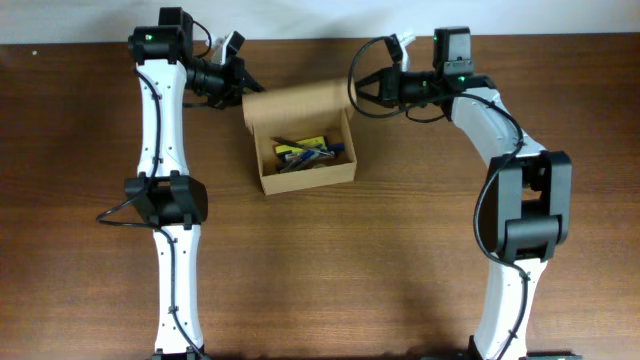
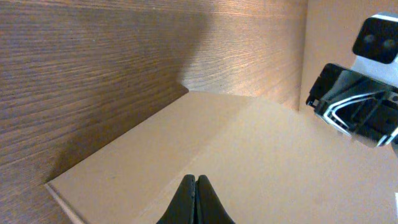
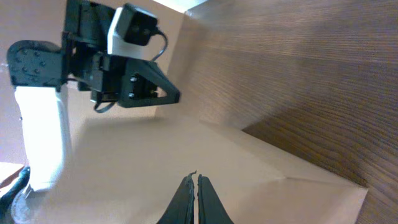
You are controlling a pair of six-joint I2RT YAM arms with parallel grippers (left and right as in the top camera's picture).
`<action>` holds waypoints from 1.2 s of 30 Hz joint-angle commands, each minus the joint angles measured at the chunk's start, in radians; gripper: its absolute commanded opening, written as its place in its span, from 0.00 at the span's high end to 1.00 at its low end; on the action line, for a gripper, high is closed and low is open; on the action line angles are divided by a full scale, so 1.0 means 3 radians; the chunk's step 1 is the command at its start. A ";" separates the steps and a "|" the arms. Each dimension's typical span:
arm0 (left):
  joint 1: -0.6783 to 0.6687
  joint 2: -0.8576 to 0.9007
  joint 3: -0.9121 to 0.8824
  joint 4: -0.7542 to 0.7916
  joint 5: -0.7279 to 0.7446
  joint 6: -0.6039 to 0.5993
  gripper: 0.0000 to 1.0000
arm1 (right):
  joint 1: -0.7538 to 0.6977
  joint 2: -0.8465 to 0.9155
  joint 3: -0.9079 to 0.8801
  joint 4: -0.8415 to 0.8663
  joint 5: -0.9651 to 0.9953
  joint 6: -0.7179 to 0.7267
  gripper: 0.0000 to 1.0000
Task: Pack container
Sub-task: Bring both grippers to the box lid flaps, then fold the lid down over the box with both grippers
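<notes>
The container point(image 1: 306, 180) is a plain brown cardboard box at the middle back of the table. It is open, and its flap lid point(image 1: 296, 104) leans toward the back. Several pens point(image 1: 305, 152) lie inside. My left gripper point(image 1: 252, 88) is shut and empty at the flap's left back corner. My right gripper point(image 1: 358, 88) is shut and empty at the flap's right back corner. In the left wrist view the shut fingers point(image 2: 196, 180) sit over the flap point(image 2: 186, 137), with the right gripper point(image 2: 357, 112) opposite. In the right wrist view the shut fingers point(image 3: 196, 180) sit over the flap point(image 3: 261, 168).
The wooden table point(image 1: 350, 270) stretches in front of the box. Both arm bases stand at the front edge, left point(image 1: 165, 200) and right point(image 1: 525, 215). A pale wall runs behind the table's back edge.
</notes>
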 commanded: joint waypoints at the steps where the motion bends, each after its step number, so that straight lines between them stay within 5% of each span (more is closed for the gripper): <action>1: -0.0013 -0.0181 0.0023 -0.0011 0.0001 0.0090 0.98 | 0.0093 -0.0020 0.0168 -0.0009 -0.0132 0.0001 0.96; 14: -0.0036 -0.0590 0.0020 -0.0011 -0.0254 0.0050 0.98 | 0.0098 -0.0261 0.0201 -0.0390 -0.0566 -0.0085 0.96; 18: -0.0074 -0.1016 0.0020 -0.0011 -0.1068 -0.0003 0.98 | 0.0109 -0.0591 0.0201 -0.0412 -0.0532 -0.0092 0.97; 23: -0.0211 -0.1315 0.0020 -0.0011 -0.1478 -0.0039 0.99 | 0.0211 -0.0849 0.0201 -0.0535 -0.0159 -0.0209 0.96; 27: -0.0360 -0.1502 0.0014 -0.0011 -0.2038 -0.0163 0.98 | 0.0350 -0.0998 0.0201 -0.1078 0.0509 -0.0635 0.96; 32: -0.0542 -0.1657 0.0011 -0.0011 -0.2658 -0.0280 0.98 | 0.0664 -0.1125 0.0217 -0.2172 0.2308 -0.1297 0.96; 36: -0.0646 -0.1661 -0.0048 -0.0011 -0.3043 -0.0338 0.98 | 0.0846 -0.1124 0.0220 -0.2394 0.2770 -0.1326 0.96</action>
